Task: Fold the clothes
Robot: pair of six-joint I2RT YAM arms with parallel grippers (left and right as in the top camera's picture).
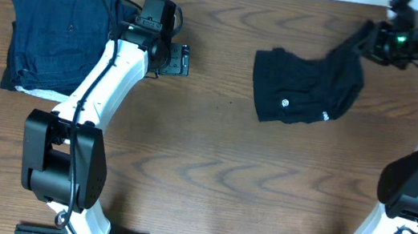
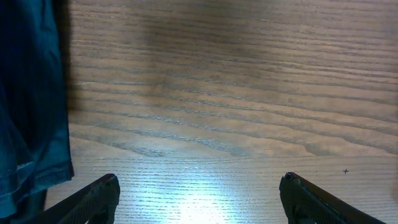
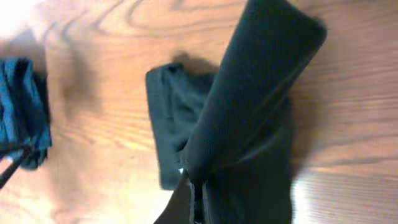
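Right claw: pressed together on a fold of the black T-shirt, pinching the cloth at the far right of the bench.
Right claw, wrist view: the two fingers meet at the bottom of the picture with black fabric caught between them.
Lifted fabric: a broad band of the black T-shirt rises from the heap to the claw, stretched taut and hanging above the rest of the garment.
T-shirt, place: right of centre on the far half of the bench, well apart from the left arm.
T-shirt, shape: a bunched, roughly rectangular lump, its left edge fairly straight and its right side drawn up toward the claw.
T-shirt, surface: plain matt black, thin and soft.
T-shirt, marks: a small round white mark near its near edge and a smaller white fleck to the right of it.
Left claw: spread wide and holding nothing, over bare wood.
Left claw, wrist view: both dark fingertips stand far apart with only wood grain between them.
Navy garments: a folded dark blue pile at the far left, just beside the left claw, with a white layer showing at its near edge.
Bench: brown wood with a strong wavy grain.
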